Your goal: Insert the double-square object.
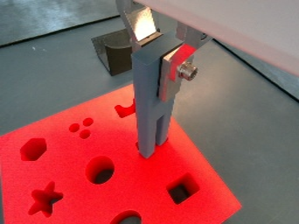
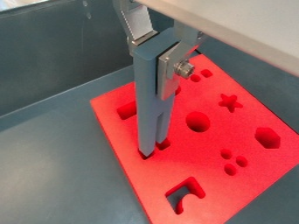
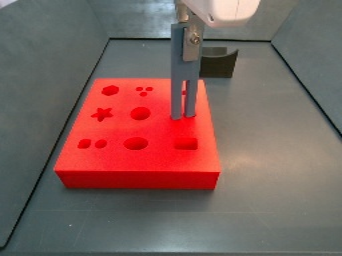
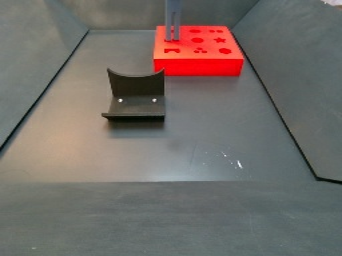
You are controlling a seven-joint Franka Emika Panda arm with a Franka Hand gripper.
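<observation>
The gripper (image 3: 189,40), at the top centre of a side view, clamps the upright grey double-square object (image 3: 183,75), whose lower end meets the red block (image 3: 134,170) at a cutout.

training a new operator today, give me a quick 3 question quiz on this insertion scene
1. True or false: the gripper holds the blue-grey double-square object upright over the red block.
2. Multiple choice: in a side view, where is the fixture? A) on the red block B) on the floor, apart from the block C) between the jaws
3. Fill in: the object's lower end is at the block's ___ face.

Key
1. True. The jaws are shut on its upper part.
2. B.
3. Top. Whether it is already in a hole cannot be told.
</observation>
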